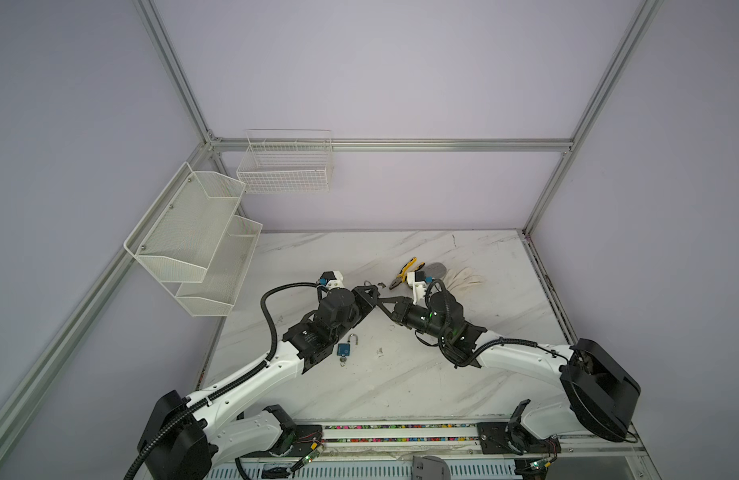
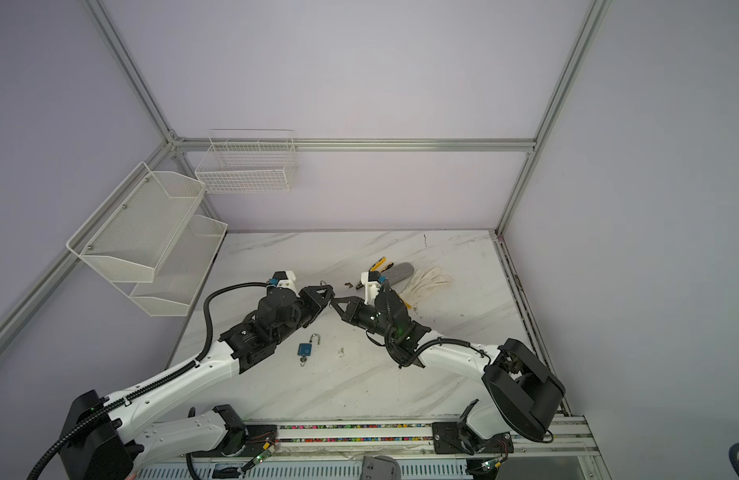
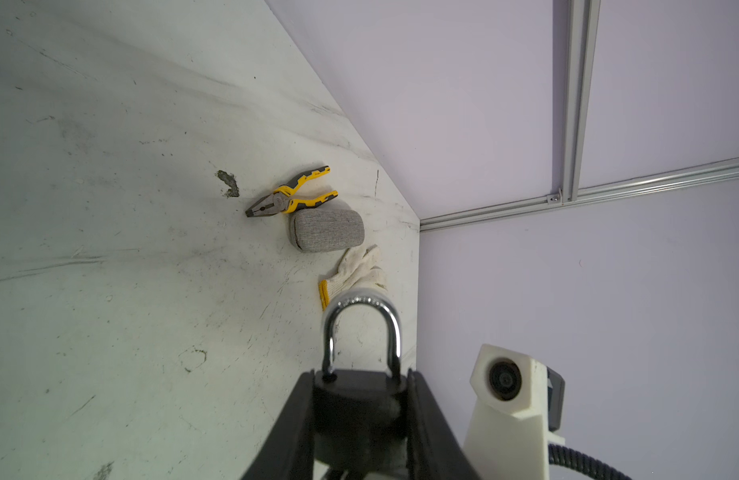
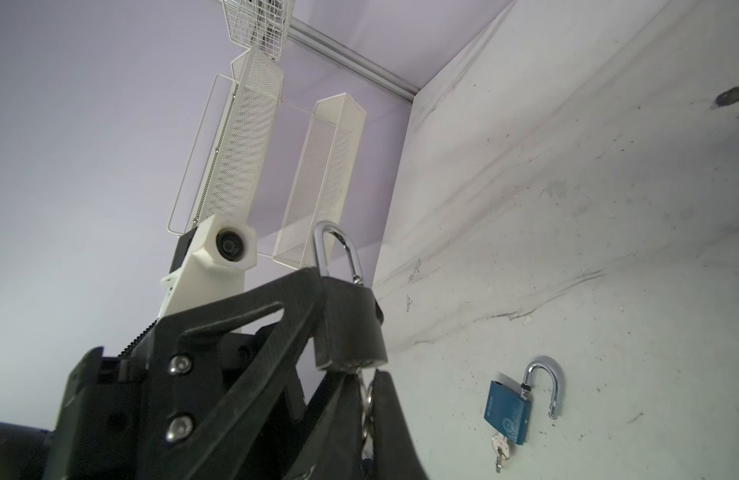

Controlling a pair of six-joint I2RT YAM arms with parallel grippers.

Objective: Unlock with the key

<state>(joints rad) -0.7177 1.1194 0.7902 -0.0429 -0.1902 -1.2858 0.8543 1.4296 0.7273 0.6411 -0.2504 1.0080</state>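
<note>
Where lilac walls (image 1: 401, 62) meet, scuffed marbled tabletop (image 1: 401, 382), aluminium rails (image 1: 401, 145), white baskets (image 1: 284, 166)

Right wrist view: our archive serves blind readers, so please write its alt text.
The left hand clamps a black padlock, shackle popped open, while the right hand pinches a key at its underside. Beyond, a blue padlock lies open on the marbled table, a second key inserted.

No lettering can be read anywhere. The blue padlock (image 4: 508, 415) lying on the tabletop (image 4: 608, 249) carries a line of pale print along its side edge and a round patterned emblem on its face, both too small and blurred to make out. The yellow-handled pliers (image 3: 290, 199) show a faint stamp near the pivot, also illegible.
</note>
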